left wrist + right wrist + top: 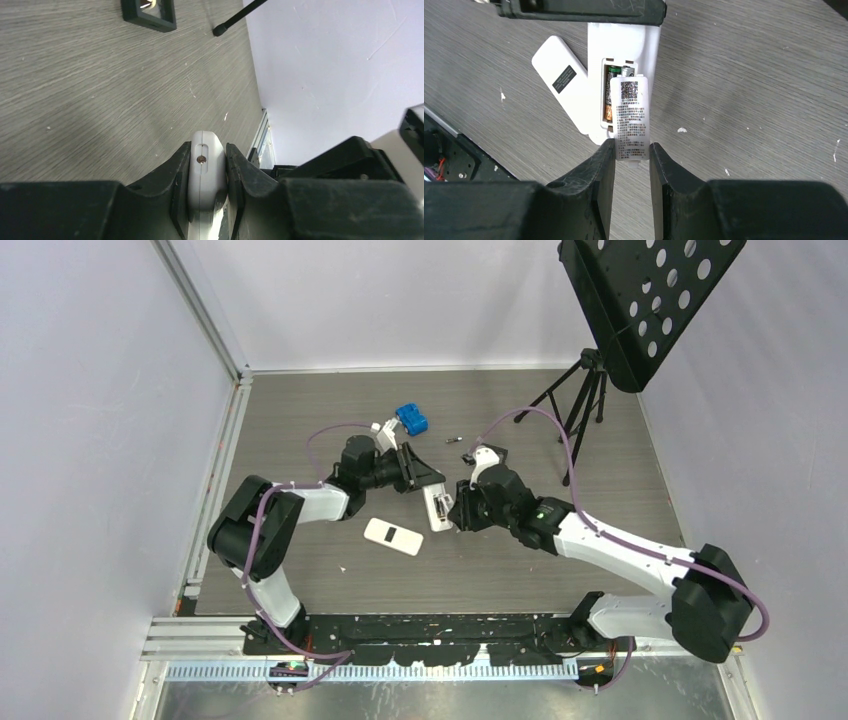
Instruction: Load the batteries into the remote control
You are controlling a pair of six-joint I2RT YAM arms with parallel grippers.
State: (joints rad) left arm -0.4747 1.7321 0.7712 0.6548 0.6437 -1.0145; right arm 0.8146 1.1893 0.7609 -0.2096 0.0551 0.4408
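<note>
My left gripper [424,484] [208,150] is shut on one end of the white remote control [437,507] [205,170], which is held up above the table's middle. In the right wrist view the remote [624,40] shows its open grey slot with two batteries [615,73] inside, one green and gold. My right gripper [457,511] [632,150] is shut on the white labelled battery cover [629,117], which lies partly over the slot. One loose battery [453,440] lies on the table behind the grippers.
A second white slab with a black rectangle [393,536] [561,92] lies just left of the held remote. A blue block [411,420] sits at the back. A small black frame [466,457] [149,12] and a tripod stand [585,400] are at the back right.
</note>
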